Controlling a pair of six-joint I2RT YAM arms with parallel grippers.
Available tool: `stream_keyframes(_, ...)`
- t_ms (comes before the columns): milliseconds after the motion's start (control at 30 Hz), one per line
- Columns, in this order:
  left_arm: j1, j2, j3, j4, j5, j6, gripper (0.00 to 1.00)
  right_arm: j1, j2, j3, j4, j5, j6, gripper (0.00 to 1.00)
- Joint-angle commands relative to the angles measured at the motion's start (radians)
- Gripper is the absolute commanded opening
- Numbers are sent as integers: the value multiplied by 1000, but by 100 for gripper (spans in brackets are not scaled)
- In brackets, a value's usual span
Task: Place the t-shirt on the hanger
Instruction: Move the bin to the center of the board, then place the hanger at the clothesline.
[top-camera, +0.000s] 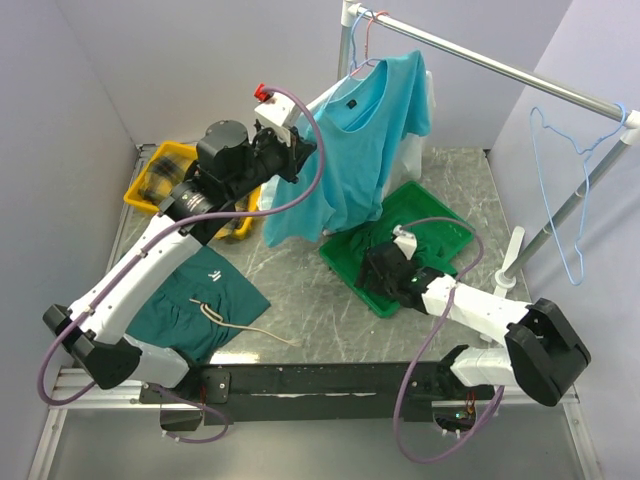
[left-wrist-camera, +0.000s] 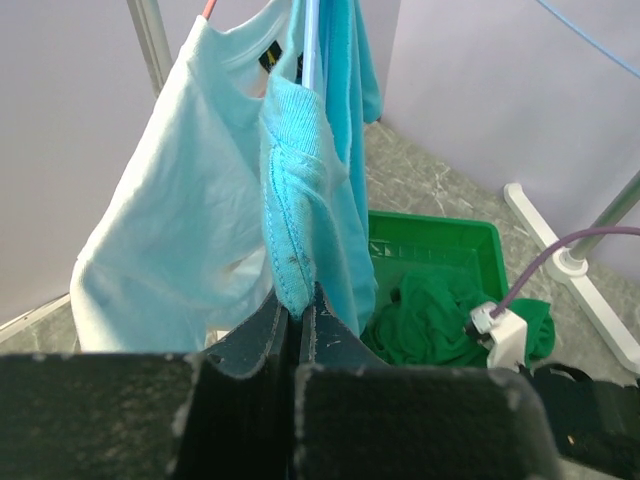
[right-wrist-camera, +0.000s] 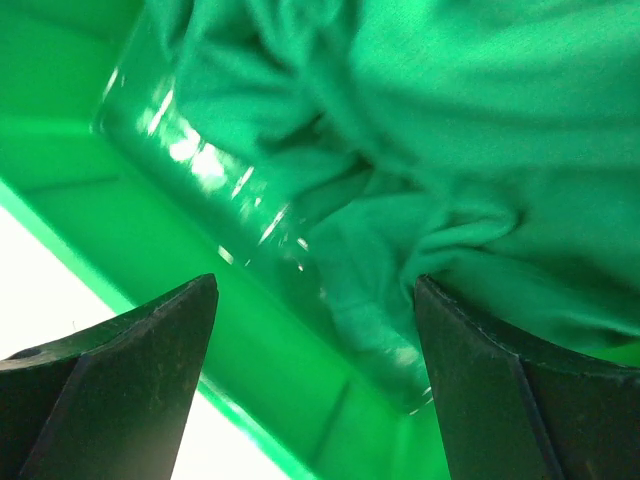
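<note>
1. Hanging at the left end of the rail (top-camera: 500, 66), the turquoise t-shirt (top-camera: 365, 130) drapes down above the table (top-camera: 300, 285) with its collar uppermost. A pink-red hook (top-camera: 368, 22) and a thin blue wire (top-camera: 353, 62) show above the collar; I cannot tell which one carries it.
2. The left gripper (left-wrist-camera: 300, 305) is raised beside the shirt. Its jaws are pressed together on a stitched edge of the turquoise fabric, holding that part out to the side.
3. The light-blue wire hanger (top-camera: 565, 195) hangs by its hook near the rail's right end, well apart from the t-shirt.
4. The right gripper (right-wrist-camera: 315, 290) is low in the green bin (top-camera: 445, 222). Its fingers are spread wide with nothing between them, just above a crumpled dark green garment (right-wrist-camera: 430, 120).
5. Another dark green garment (top-camera: 200, 300) lies flat on the table's left side, near a yellow bin (top-camera: 150, 190).
</note>
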Motion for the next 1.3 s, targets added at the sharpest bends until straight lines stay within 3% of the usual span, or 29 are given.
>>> stream_keyframes(0, 12, 7, 66, 59, 27, 26, 1, 80, -22, -26, -105, -5, 52, 88)
stream_keyframes(433, 22, 85, 163, 28, 72, 45, 1, 405, -178, -178, -147, -87, 390, 88)
stream_keyframes(700, 23, 160, 281, -56, 158, 94, 1, 612, -56, -87, -107, -61, 453, 88)
stream_keyframes(900, 20, 199, 324, -113, 230, 66, 1, 640, -20, 0, -168, 25, 425, 89)
stream_keyframes(1267, 18, 347, 457, -165, 204, 22, 1, 642, -97, 20, -205, 88, 413, 90)
